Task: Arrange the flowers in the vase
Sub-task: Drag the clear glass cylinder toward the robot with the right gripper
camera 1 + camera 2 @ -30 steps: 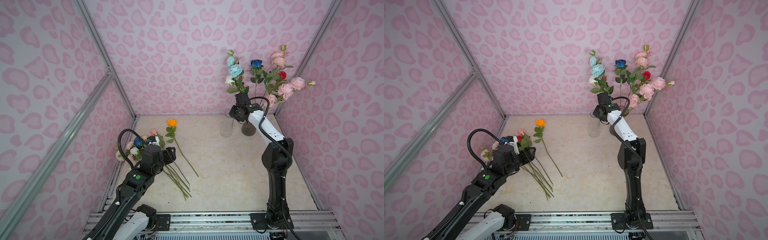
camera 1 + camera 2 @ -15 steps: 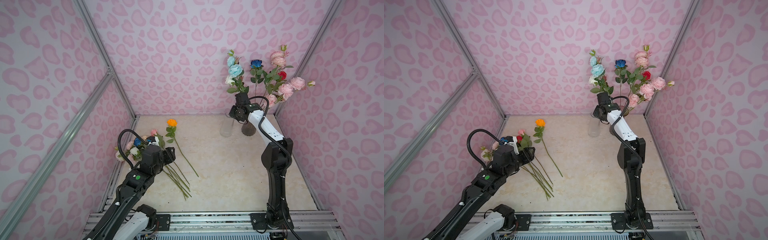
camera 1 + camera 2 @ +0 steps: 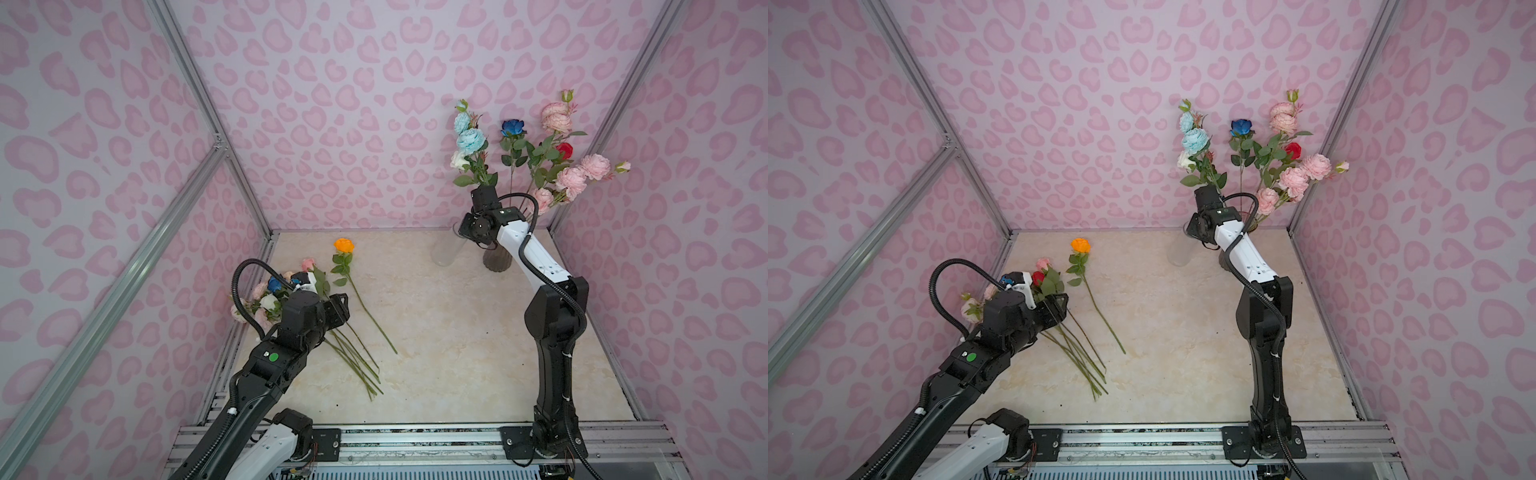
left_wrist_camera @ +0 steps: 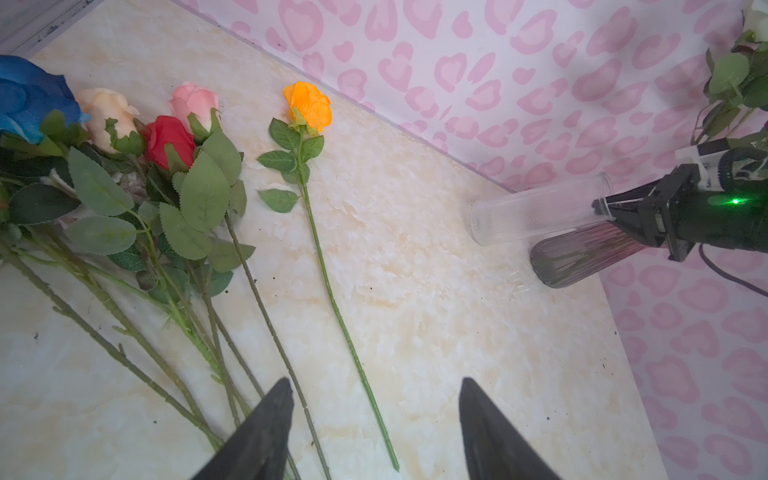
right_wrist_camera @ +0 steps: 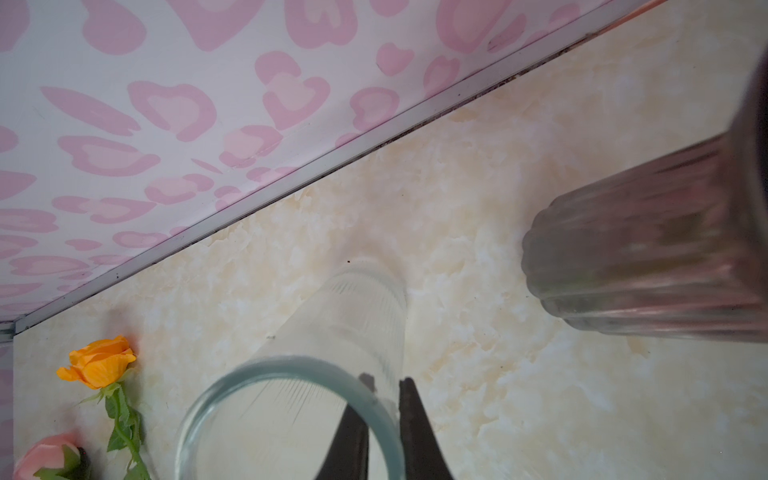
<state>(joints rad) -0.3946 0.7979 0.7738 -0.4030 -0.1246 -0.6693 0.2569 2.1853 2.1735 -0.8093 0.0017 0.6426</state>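
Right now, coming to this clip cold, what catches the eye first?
A tall bouquet of pink, blue and red heads rises at the back right, above the dark vase. Loose flowers lie heaped on the table at the left under the open left gripper, an orange rose apart from them. The right gripper pinches the rim of the empty clear vase beside the dark one.

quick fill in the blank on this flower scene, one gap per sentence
The lone rose lying apart from the pile of flowers has an ___ head.
The right claw pinches the rim of the clear vase, one finger inside it and the other ___.
The left claw hangs ___ above the pile of flowers.
Missing words: orange; outside; open.
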